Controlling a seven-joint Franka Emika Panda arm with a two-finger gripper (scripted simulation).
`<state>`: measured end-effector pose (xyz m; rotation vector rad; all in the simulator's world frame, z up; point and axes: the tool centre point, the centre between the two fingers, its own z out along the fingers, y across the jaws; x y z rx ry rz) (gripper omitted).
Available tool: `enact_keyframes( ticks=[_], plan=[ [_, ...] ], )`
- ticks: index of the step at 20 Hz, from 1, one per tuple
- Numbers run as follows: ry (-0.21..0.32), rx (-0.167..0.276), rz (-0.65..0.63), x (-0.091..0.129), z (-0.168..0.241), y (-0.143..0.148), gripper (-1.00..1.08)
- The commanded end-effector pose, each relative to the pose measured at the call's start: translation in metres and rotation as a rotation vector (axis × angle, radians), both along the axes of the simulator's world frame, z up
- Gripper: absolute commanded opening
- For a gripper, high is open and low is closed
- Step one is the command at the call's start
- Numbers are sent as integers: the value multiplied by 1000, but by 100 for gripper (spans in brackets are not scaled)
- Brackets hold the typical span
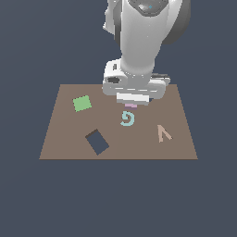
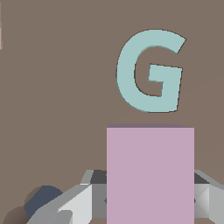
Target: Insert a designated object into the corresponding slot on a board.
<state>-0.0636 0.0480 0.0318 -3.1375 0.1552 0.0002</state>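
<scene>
The gripper [image 1: 132,104] held the pale pink square block [image 2: 150,175] between its fingers, near the middle of the brown board [image 1: 60,134], just beside the light-blue G shape [image 1: 127,118]. The dark diamond-tilted slot [image 1: 97,141] lay well apart, toward the board's near edge and the exterior view's left; the block looked flat-faced, plain, square-cornered

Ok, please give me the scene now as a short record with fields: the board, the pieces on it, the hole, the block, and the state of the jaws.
board: brown board, flat
green square: on board, exterior view's left
light-blue G piece: on board, just in front of the gripper
tan V piece: exterior view's right
slot: dark diamond cut-out, empty
pink block: between the jaws, beside the G piece
gripper: low over board, jaws shut on the pink block
</scene>
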Motion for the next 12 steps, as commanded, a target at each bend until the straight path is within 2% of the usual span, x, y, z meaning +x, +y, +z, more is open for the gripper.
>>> enact_keyframes(
  ticks=[1, 12],
  plan=[
    [-1, 0, -89, 8, 1, 5, -100],
    [-1, 1, -528, 53, 3, 19, -100]
  ],
)
